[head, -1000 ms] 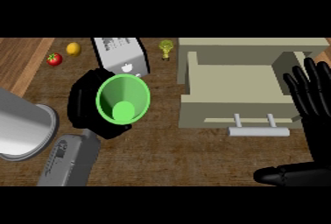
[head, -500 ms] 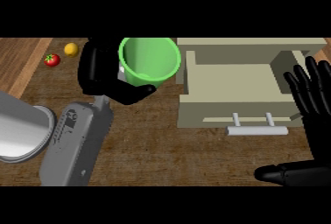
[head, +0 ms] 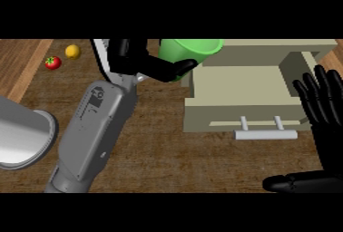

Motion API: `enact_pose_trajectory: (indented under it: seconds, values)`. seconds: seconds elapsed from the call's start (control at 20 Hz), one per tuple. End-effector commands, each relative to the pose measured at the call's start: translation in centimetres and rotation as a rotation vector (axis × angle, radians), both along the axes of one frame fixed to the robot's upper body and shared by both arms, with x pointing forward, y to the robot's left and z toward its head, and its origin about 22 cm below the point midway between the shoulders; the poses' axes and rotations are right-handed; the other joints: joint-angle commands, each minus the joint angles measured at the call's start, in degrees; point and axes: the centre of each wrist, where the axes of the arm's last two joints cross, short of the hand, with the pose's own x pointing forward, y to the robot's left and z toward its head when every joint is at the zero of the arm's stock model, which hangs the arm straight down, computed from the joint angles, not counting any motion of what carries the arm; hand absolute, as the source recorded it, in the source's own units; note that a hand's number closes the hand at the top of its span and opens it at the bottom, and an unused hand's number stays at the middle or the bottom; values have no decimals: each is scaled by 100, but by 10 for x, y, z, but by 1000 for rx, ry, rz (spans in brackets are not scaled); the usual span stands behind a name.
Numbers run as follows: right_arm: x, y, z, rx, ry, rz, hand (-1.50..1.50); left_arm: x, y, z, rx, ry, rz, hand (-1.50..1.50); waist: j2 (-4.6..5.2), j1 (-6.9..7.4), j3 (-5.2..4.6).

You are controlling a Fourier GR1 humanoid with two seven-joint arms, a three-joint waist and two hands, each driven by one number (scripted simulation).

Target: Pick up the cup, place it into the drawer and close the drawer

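Beside the open drawer (head: pixel 234 86), the left robot hand (head: pixel 144 63) grips the cup (head: pixel 189 50).

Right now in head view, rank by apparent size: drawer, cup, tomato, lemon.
1. drawer, open, largest.
2. cup, held up toward the camera by the left hand, so it looks bigger.
3. tomato and lemon: look alike, unranked.

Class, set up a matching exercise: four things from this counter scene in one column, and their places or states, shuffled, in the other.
1. cup
2. drawer
3. tomato
4. right hand

a. open, fingers up, at the right edge
b. pulled open, handle toward the robot
c. far left, beside a lemon
d. held by the left hand, near the drawer

Pairs: 1-d, 2-b, 3-c, 4-a
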Motion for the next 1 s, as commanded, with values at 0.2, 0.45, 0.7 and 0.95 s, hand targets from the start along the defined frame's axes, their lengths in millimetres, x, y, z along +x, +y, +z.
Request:
enact_pose_trajectory:
  seconds: [0.2,0.45,0.7,0.95]
  values:
    - [-9,7,-4,5,-21,27,-150,23,-40,24,69,51,22,150,11,-65,0]
    - [19,-9,-3,2,-9,27,-150,34,-52,10,80,79,26,150,30,-77,1]
    - [21,7,-7,-8,-19,26,-150,37,-71,-1,126,88,64,150,69,-246,3]
    - [16,14,0,-13,-14,55,-150,41,-72,-17,160,160,41,150,68,-271,2]
